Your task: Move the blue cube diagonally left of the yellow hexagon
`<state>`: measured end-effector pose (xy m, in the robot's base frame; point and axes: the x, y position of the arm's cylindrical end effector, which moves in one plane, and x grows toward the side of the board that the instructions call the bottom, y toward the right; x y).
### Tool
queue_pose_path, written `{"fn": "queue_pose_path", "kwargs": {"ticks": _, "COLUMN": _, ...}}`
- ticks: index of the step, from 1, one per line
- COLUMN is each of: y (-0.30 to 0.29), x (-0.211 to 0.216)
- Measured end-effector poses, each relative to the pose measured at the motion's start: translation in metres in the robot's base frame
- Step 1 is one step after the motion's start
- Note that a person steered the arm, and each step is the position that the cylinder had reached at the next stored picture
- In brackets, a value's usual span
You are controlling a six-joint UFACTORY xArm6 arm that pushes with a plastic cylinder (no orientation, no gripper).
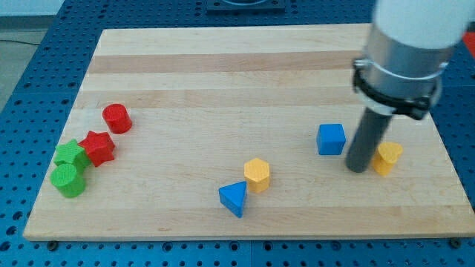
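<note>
The blue cube (331,139) sits on the wooden board right of centre. The yellow hexagon (257,174) lies near the bottom centre, well to the cube's lower left. My tip (358,169) rests on the board just to the right of and slightly below the blue cube, a small gap apart from it. A second yellow block (387,158) stands right next to the rod on its right side.
A blue triangular block (234,198) touches the yellow hexagon's lower left. At the view's left are a red cylinder (116,118), a red star-like block (97,147) and two green blocks (70,154) (69,180). The board's right edge (454,170) is well away from the rod.
</note>
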<state>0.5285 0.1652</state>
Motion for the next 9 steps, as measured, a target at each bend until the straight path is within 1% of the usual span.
{"fn": "queue_pose_path", "kwargs": {"ticks": 1, "y": 0.024, "x": 0.003}}
{"fn": "queue_pose_path", "kwargs": {"ticks": 2, "y": 0.079, "x": 0.001}}
{"fn": "queue_pose_path", "kwargs": {"ticks": 3, "y": 0.091, "x": 0.007}}
{"fn": "queue_pose_path", "kwargs": {"ticks": 4, "y": 0.137, "x": 0.009}}
{"fn": "queue_pose_path", "kwargs": {"ticks": 5, "y": 0.159, "x": -0.015}}
{"fn": "queue_pose_path", "kwargs": {"ticks": 6, "y": 0.093, "x": -0.029}}
{"fn": "queue_pose_path", "kwargs": {"ticks": 7, "y": 0.004, "x": -0.031}}
{"fn": "queue_pose_path", "kwargs": {"ticks": 8, "y": -0.059, "x": -0.037}}
{"fn": "queue_pose_path", "kwargs": {"ticks": 9, "y": -0.107, "x": -0.047}}
